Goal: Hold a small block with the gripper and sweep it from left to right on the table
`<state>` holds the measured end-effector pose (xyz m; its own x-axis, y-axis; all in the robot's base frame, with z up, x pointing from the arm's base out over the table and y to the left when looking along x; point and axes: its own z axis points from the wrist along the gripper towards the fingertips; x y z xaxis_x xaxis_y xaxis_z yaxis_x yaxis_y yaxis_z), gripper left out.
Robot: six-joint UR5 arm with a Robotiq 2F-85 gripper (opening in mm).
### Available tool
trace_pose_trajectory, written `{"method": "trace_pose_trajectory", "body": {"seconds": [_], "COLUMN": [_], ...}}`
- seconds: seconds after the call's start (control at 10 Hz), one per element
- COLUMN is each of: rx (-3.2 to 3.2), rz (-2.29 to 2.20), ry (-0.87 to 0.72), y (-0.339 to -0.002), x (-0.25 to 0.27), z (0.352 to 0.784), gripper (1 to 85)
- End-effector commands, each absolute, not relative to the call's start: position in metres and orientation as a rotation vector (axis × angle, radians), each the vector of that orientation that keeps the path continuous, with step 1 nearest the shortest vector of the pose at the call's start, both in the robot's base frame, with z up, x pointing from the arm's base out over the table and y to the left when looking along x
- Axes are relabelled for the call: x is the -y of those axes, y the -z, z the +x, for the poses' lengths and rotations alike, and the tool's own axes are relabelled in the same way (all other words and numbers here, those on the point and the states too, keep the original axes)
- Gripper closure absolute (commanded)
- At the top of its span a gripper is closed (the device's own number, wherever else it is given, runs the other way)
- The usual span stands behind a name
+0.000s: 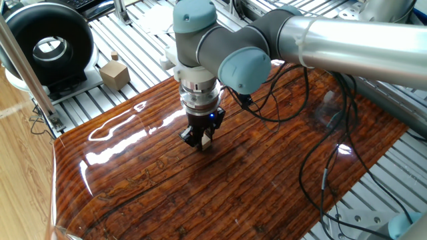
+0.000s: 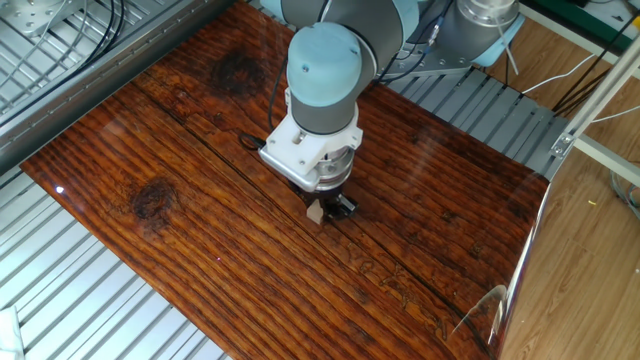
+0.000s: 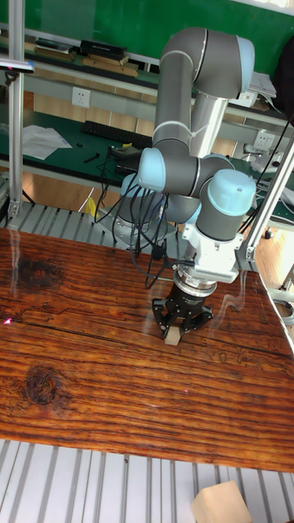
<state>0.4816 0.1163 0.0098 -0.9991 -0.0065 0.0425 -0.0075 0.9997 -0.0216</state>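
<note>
End effector [image 1: 201, 141] clamped on small block [image 1: 207, 142], block low against the table [image 1: 267, 193] near board centre. Open glossy wood all round in the fixed views; nearest table edge well apart. Loose black cables [image 1: 320, 167] hang from the arm above the board at 3 o'clock of the block. Past the board at 10 o'clock on the slatted frame: bigger knobbed cube [image 1: 115, 73], then black round fan housing [image 1: 47, 47].
</note>
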Motion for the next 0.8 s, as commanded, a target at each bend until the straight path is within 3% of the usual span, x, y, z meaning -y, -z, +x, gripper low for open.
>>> {"method": "trace_pose_trajectory", "body": {"seconds": [0.0,0.7], "rx": [3.094,3.098], "rz": [-0.007,0.007], "ry": [-0.015,-0.027], "y": [-0.0139,-0.0084], "x": [-0.1207,-0.1114], "z": [0.4832,0.4828], "gripper": [84.7,84.7]}}
